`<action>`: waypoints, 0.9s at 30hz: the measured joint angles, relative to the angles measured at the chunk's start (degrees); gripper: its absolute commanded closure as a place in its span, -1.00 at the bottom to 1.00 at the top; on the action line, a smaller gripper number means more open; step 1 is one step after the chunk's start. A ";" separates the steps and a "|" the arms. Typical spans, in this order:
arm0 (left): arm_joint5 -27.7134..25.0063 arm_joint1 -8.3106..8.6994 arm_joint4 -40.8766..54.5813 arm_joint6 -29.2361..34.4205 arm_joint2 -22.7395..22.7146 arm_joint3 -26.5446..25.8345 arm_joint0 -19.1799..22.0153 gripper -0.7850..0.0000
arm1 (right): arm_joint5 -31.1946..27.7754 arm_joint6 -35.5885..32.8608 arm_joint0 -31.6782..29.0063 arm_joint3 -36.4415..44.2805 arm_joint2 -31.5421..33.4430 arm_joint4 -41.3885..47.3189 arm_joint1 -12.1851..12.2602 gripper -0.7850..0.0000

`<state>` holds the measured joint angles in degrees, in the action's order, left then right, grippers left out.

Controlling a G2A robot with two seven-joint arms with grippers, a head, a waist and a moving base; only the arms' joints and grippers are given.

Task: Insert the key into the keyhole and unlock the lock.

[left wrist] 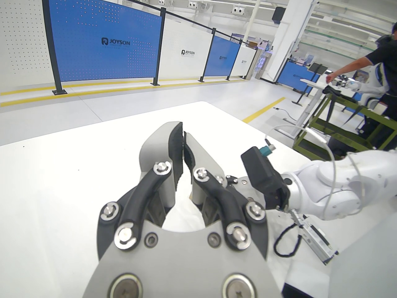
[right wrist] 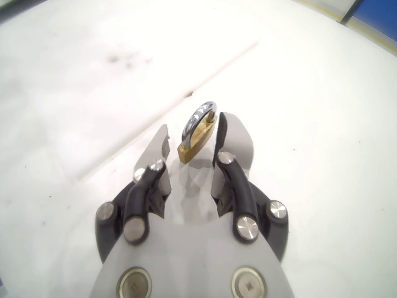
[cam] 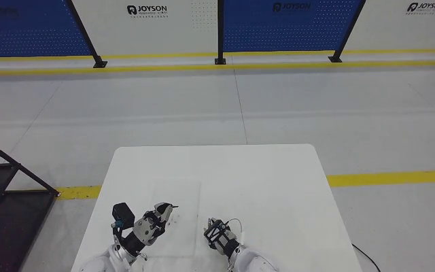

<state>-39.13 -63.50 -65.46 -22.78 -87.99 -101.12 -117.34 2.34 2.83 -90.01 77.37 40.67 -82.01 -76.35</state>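
A small brass padlock (right wrist: 198, 136) with a silver shackle rests on the white table (cam: 272, 183). My right gripper (right wrist: 192, 137) is low over it and open, one finger on each side of the lock's body. In the top view the right gripper (cam: 214, 228) sits near the table's front edge. My left gripper (left wrist: 183, 134) is held above the table, to the left of the right arm (left wrist: 328, 181), with its pads pressed together. In the top view a thin dark sliver, apparently the key (cam: 175, 207), sticks out past the left gripper (cam: 168, 209). The keyhole is hidden.
A thin pale mat (cam: 175, 204) lies flat on the table left of the lock; its edge (right wrist: 217, 69) runs past the right gripper. A black frame (cam: 20, 180) stands off the table's left side. The far half of the table is bare.
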 measured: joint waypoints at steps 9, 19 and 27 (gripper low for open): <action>0.00 0.00 0.00 0.00 0.00 0.00 0.00 1.00 | -1.14 1.32 0.86 -0.20 0.54 1.75 -0.31 1.00; -4.41 0.03 7.16 4.04 1.55 0.22 1.59 1.00 | -20.69 11.45 -5.58 11.23 12.45 12.96 3.73 1.00; -14.21 0.26 16.64 6.30 3.35 1.15 3.28 1.00 | -36.35 17.14 -11.88 18.90 22.14 19.23 6.54 1.00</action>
<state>-53.34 -63.24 -48.82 -16.48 -84.64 -99.97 -114.07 -34.01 19.97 -101.90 96.27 62.81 -62.78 -69.81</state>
